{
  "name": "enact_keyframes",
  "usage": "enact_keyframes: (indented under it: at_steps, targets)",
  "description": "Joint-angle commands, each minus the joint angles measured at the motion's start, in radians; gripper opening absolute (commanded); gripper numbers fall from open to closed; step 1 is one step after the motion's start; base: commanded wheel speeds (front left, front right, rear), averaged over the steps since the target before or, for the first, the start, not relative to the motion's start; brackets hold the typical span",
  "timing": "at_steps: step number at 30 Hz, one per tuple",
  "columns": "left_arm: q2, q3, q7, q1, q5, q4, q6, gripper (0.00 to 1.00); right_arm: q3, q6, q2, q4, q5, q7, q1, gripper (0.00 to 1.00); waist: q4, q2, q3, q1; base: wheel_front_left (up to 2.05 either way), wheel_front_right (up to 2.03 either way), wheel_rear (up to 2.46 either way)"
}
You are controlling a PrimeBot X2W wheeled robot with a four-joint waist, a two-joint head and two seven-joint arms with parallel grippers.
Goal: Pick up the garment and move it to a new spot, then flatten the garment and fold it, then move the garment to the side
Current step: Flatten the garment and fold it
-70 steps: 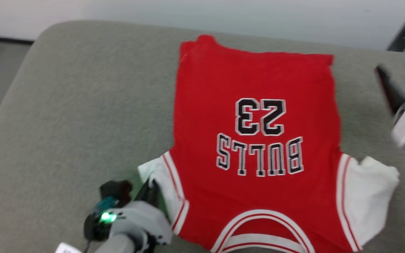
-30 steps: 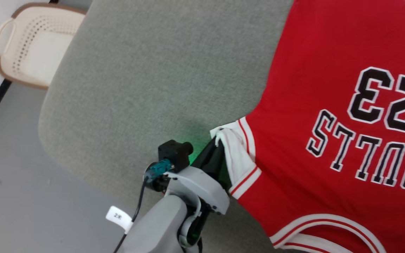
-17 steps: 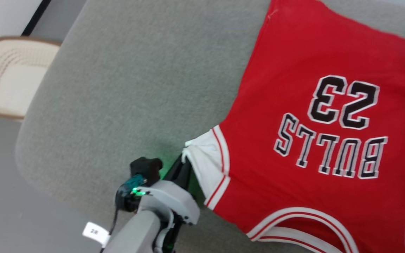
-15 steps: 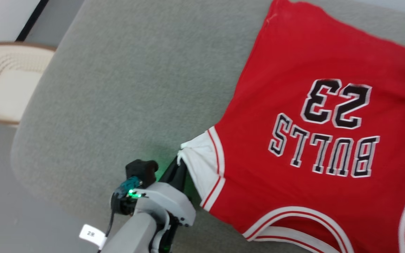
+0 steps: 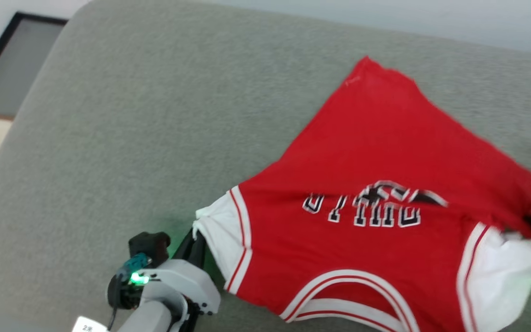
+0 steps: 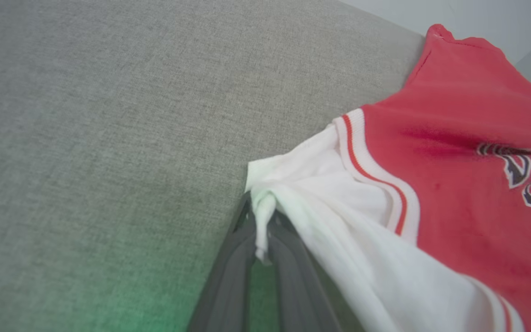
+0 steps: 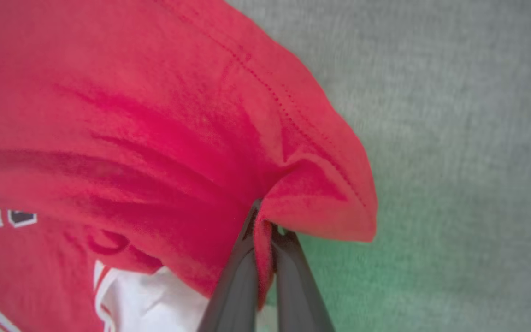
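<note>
Red garment [image 5: 367, 152], far right hem corner now forward over itself.

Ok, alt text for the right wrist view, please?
The right gripper is shut on a bunched red edge of the garment, creases fanning out from the pinch. Grey upholstery lies beyond it on the right.

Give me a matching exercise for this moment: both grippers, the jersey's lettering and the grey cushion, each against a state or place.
1. left gripper
2. right gripper
3. lettering
4. grey cushion

A. shut on the red hem
B. creased, partly hidden
C. shut on the white sleeve
D. lying under the garment

Pairs: 1-C, 2-A, 3-B, 4-D
</note>
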Motion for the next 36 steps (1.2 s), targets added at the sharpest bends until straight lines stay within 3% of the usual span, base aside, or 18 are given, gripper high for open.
enact_keyframes:
  at_steps: [1, 6, 10, 19, 20, 22, 32, 36]
  targets:
    - [0.003, -0.001, 0.003, 0.020, -0.003, 0.002, 0.003, 0.00, -0.025, -0.001, 0.016, -0.046, 0.002, 0.012, 0.068, 0.00, -0.053, -0.0001, -0.035, 0.0000, 0.00, 0.00, 0.00]
    - [0.020, 0.010, 0.006, 0.032, -0.014, -0.012, 0.012, 0.00, -0.097, -0.001, 0.101, -0.186, -0.010, 0.025, 0.228, 0.00, -0.084, -0.0001, -0.040, 0.0000, 0.00, 0.00, 0.00]
    - [0.024, 0.012, 0.009, 0.037, -0.018, -0.023, 0.020, 0.00, -0.132, -0.001, 0.166, -0.220, -0.038, 0.014, 0.307, 0.00, -0.099, -0.0001, -0.037, 0.0000, 0.00, 0.00, 0.00]
    - [0.033, 0.008, 0.016, 0.040, -0.022, -0.031, 0.023, 0.00, -0.142, -0.005, 0.211, -0.070, -0.104, -0.099, 0.291, 0.00, -0.115, -0.0001, -0.039, 0.0000, 0.00, 0.00, 0.00]
    - [0.033, 0.008, 0.016, 0.042, -0.023, -0.030, 0.022, 0.00, -0.140, -0.005, 0.210, -0.054, -0.113, -0.108, 0.288, 0.26, -0.115, -0.0001, -0.042, 0.0000, 0.00, 0.00, 0.00]
    - [0.035, 0.008, 0.015, 0.047, -0.025, -0.029, 0.022, 0.00, -0.136, -0.005, 0.209, -0.035, -0.125, -0.118, 0.280, 1.00, -0.116, -0.0001, -0.048, 0.0000, 0.00, 0.00, 0.00]
    - [0.043, 0.012, 0.011, 0.071, -0.034, -0.039, 0.031, 0.00, -0.178, -0.002, 0.219, -0.140, -0.085, -0.182, 0.297, 1.00, -0.128, -0.0001, -0.076, 0.0000, 0.00, 0.00, 0.00]
    - [0.047, 0.011, 0.011, 0.080, -0.035, -0.046, 0.035, 0.00, -0.176, -0.001, 0.232, -0.254, -0.072, -0.203, 0.331, 1.00, -0.134, -0.0001, -0.081, 0.0000, 0.00, 0.00, 0.00]
